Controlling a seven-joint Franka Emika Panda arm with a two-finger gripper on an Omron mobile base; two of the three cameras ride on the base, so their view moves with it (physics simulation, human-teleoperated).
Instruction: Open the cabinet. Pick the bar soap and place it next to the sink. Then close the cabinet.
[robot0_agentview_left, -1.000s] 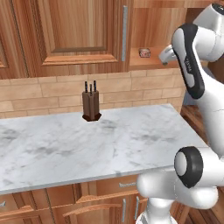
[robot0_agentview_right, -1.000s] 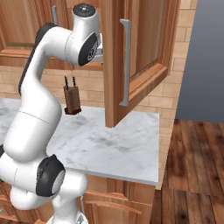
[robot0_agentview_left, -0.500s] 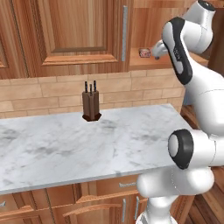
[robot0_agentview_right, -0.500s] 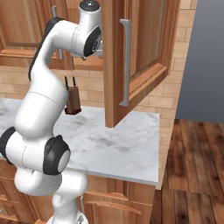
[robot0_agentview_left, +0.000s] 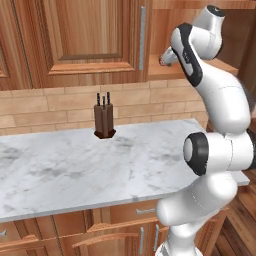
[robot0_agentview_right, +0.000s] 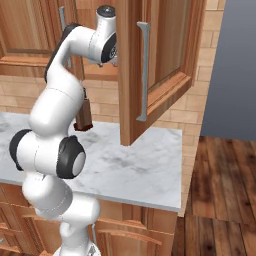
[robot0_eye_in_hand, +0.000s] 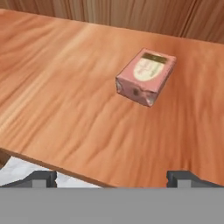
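Pink-red bar soap (robot0_eye_in_hand: 145, 76), upper right of centre, looks light, stiff, slick; spread gripper (robot0_eye_in_hand: 112, 177) should pinch its long sides.

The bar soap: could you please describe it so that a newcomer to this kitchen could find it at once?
Look at the tall reddish-brown wooden wall cabinet above the marble counter, whose right door stands open. On its bare wooden shelf lies a small flat pinkish-red rectangular packet with a pale oval label, the bar soap. Nothing else lies beside it on the visible shelf.
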